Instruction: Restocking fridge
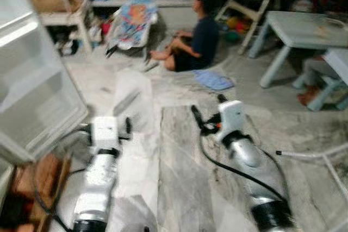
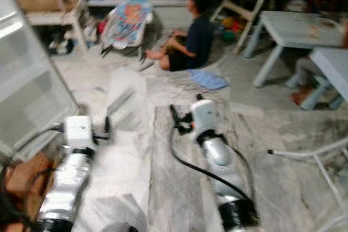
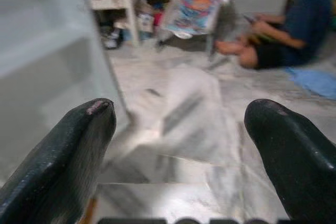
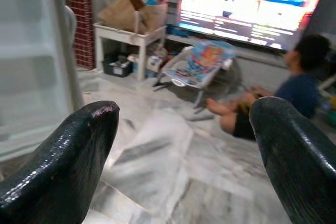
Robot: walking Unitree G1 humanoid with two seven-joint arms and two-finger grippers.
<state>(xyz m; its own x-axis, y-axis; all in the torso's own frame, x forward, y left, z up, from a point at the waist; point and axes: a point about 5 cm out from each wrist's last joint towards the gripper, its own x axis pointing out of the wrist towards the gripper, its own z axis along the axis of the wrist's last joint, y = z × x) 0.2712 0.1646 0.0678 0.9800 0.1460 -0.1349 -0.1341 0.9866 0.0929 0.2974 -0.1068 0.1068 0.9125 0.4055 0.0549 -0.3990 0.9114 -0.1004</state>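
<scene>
Left gripper [image 3: 178, 129] fingers apart, empty, beside open fridge door [image 1: 32, 85]

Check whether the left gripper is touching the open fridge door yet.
Apart. In the left wrist view the left gripper has its fingers spread, bare marble floor between them; the fridge door stands off beside one fingertip.

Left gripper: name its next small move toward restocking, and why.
Probably swing the left gripper left toward the open white fridge door. Both it and the right gripper are open and hold nothing above the grey marble floor.
</scene>
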